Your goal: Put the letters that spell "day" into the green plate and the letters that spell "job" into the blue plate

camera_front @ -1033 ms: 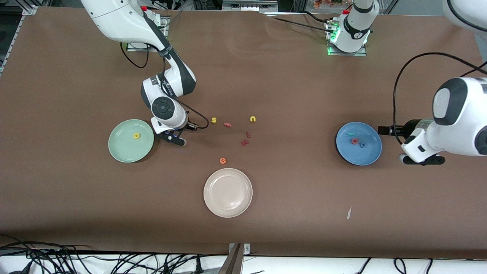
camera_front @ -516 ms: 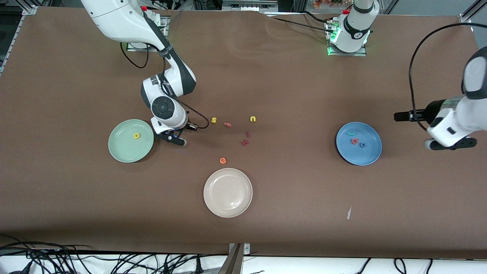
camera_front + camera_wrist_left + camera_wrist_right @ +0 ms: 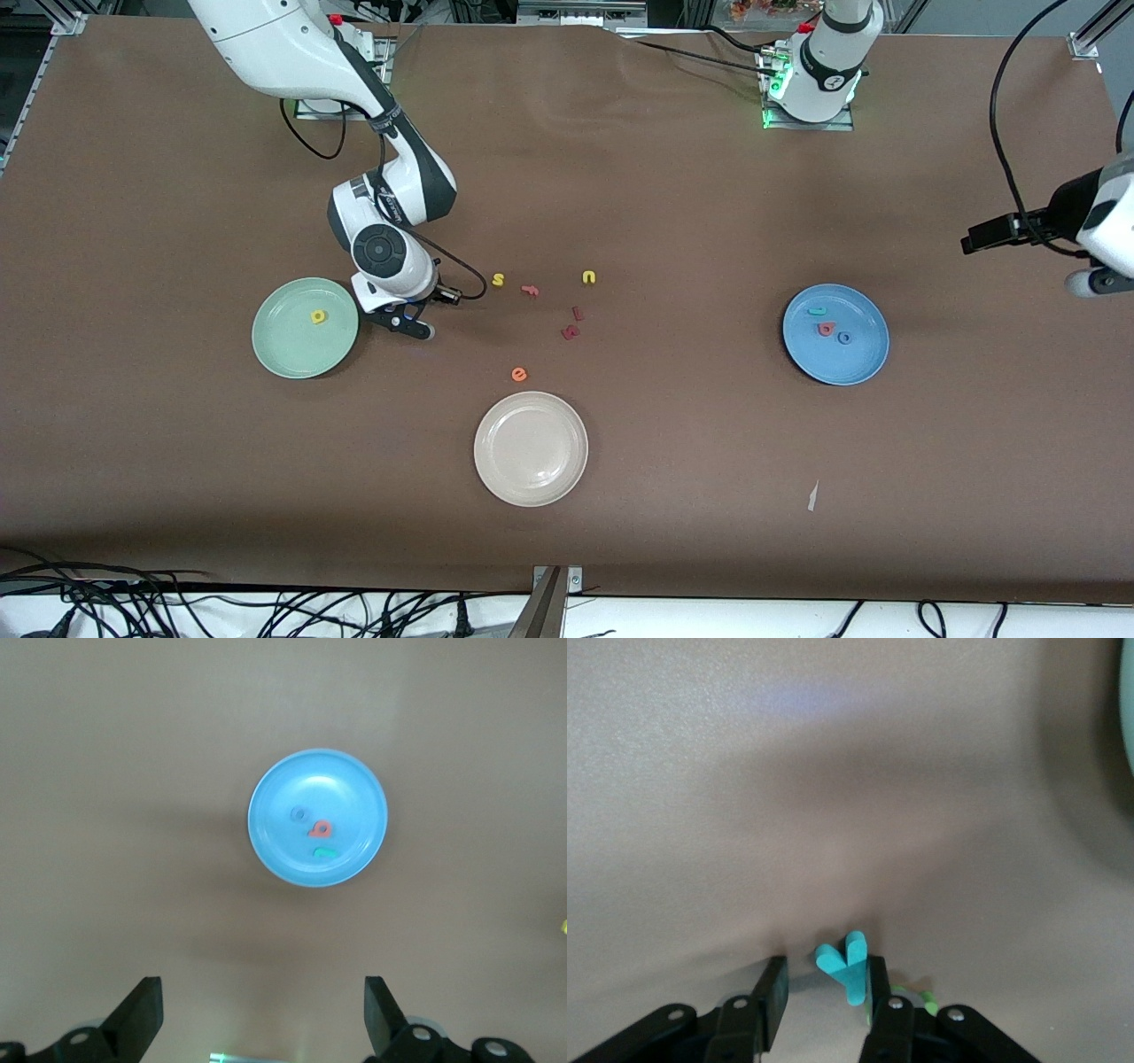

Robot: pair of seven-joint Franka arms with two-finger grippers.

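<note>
Brown table (image 3: pixel 709 496): green plate (image 3: pixel 282 358), blue plate (image 3: pixel 864 365), cream plate (image 3: pixel 530 483), loose letters (image 3: pixel 570 332)

Brown table (image 3: pixel 709 461). Mint-green plate (image 3: pixel 283 350) holds a yellow letter (image 3: pixel 318 316). Blue plate (image 3: pixel 864 359) holds teal (image 3: pixel 817 311), salmon-pink (image 3: pixel 826 329) and blue (image 3: pixel 844 338) letters. Cream plate (image 3: pixel 531 448) near an orange letter (image 3: pixel 519 375).

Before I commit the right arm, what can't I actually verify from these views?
- Grip on the teal "y": right wrist view shows it between the right gripper fingers; contact unclear.
- Olive "d": a green sliver, mostly hidden by a finger.
- Front view: right arm covers both letters.
- Left gripper: cut off at the front view's edge; it's moving, open.
</note>
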